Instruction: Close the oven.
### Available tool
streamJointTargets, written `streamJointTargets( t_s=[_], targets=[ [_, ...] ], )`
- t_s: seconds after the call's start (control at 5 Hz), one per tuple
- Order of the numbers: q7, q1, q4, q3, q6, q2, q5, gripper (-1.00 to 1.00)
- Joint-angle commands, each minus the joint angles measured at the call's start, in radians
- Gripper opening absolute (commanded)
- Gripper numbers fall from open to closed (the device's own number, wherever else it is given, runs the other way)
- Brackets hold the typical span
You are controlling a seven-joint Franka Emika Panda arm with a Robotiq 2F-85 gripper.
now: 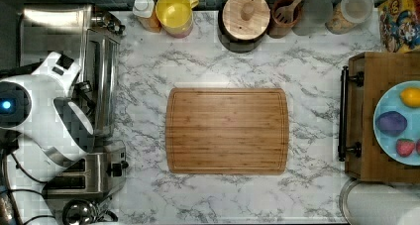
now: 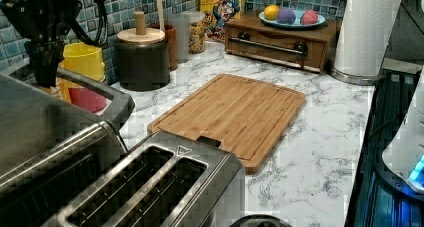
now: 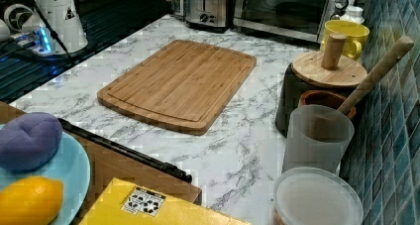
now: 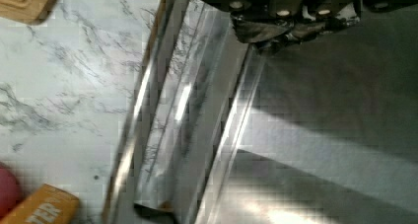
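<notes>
The stainless steel oven (image 1: 54, 27) stands at the top view's left edge. In the right view its glass door (image 3: 282, 7) stands upright against the front and looks closed. My gripper (image 2: 44, 74) hangs fingers-down over the oven's front top edge, just behind the metal bar handle (image 2: 100, 89), and holds nothing. In the wrist view the handle (image 4: 182, 110) runs across the picture, the fingertips (image 4: 296, 29) pressed together beside it over the oven's steel top. From above, the white arm covers part of the door, with the gripper (image 1: 81, 91) by the handle.
A two-slot toaster (image 1: 89, 173) sits right next to the oven. A bamboo cutting board (image 1: 227, 131) lies mid-counter. A yellow pitcher (image 1: 174, 12), a lidded dark canister (image 1: 245, 17) and jars line the tiled wall. A wooden box (image 1: 361, 150) with a fruit plate is opposite.
</notes>
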Motion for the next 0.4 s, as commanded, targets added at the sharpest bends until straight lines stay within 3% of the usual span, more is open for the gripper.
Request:
streamJointTargets(
  t_s=[0.2,0.4],
  targets=[
    [0.007,-0.046,0.119,-0.019,-0.045,-0.131,0.098,-1.00],
    [0.004,-0.031,0.119,-0.035,-0.045,-0.131,0.102,-1.00]
  ],
)
